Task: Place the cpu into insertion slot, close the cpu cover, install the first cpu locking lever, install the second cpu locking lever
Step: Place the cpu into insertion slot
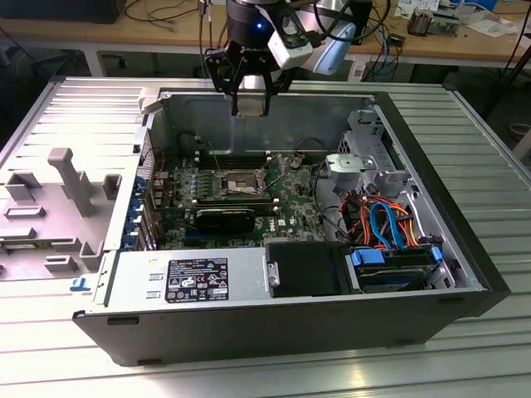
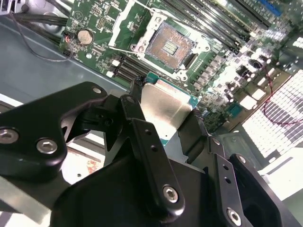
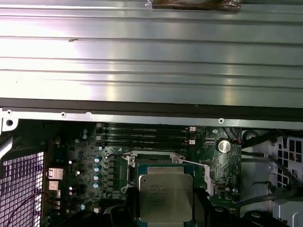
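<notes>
My gripper (image 1: 249, 106) hangs over the far rim of the open computer case, above the green board. It is shut on the cpu (image 2: 165, 106), a flat silver-grey square chip pinched by its edges between the two black fingers (image 2: 137, 101). The first wrist view shows the cpu (image 3: 165, 196) from above, in front of the socket. The insertion slot (image 1: 241, 184) lies well below and apart from the chip, its dark pin field (image 2: 169, 45) uncovered. The cpu cover (image 2: 127, 21) looks swung back beside the slot. Thin wire levers (image 3: 191, 163) stand off the socket.
Long black memory slots (image 3: 147, 135) run beside the socket. A black block (image 1: 224, 220) sits in front of it. The grey power supply (image 1: 191, 278) and a drive with blue and orange cables (image 1: 390, 236) fill the near side. A grey plastic part (image 1: 66, 195) lies outside the case.
</notes>
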Motion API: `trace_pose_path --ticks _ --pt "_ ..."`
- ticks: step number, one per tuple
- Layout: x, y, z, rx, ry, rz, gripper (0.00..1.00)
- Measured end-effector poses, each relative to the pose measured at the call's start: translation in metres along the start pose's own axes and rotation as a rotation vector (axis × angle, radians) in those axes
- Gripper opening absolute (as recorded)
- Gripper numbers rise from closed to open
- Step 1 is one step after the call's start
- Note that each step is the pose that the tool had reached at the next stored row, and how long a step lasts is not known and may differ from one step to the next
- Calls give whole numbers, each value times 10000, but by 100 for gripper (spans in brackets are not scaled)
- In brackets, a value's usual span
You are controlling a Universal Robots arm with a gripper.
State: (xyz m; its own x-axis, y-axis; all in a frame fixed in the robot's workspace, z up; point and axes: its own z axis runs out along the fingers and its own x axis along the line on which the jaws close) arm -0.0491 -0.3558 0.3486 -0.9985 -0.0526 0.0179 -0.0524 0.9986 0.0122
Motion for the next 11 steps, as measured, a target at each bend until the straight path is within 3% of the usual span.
trace_pose_path --ticks 2,11 --pt "10 0 7 59 4 -41 55" --pt "32 1 22 59 3 -41 55"
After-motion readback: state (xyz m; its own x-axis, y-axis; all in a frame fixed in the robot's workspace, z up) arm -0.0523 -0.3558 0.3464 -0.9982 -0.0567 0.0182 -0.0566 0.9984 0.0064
